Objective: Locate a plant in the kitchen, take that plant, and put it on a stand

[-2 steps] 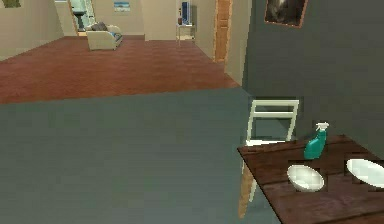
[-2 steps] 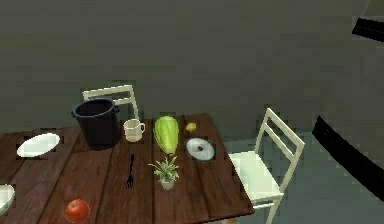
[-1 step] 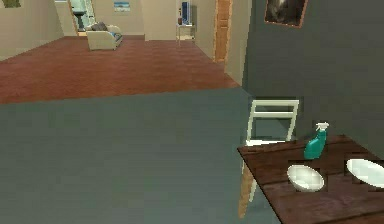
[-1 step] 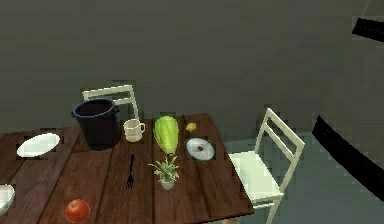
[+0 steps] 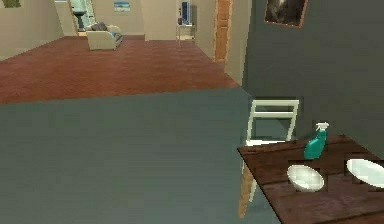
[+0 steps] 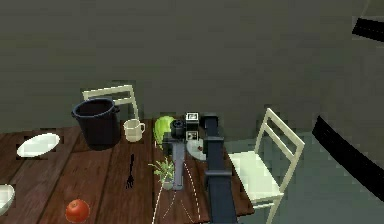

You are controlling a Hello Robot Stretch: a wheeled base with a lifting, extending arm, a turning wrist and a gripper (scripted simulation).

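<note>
A small plant with thin green leaves [image 6: 163, 170] shows over the wooden table [image 6: 60, 180] in the arm side view. The dark arm [image 6: 216, 180] rises from the bottom edge, with its white marker squares [image 6: 193, 118] at the far end. My gripper [image 6: 177, 158] reaches left and down from them, right next to the plant. The plant is at the fingers with the tabletop behind it, so I cannot tell whether the gripper holds anything.
On the table stand a dark pot [image 6: 98, 122], a cream mug [image 6: 133, 129], a round green thing [image 6: 163, 127], a white plate [image 6: 38, 145], a fork [image 6: 130, 172] and a red fruit [image 6: 77, 210]. White chairs [image 6: 272, 155] flank it. The forward view has a teal spray bottle [image 5: 317, 143] and open floor [image 5: 110, 150].
</note>
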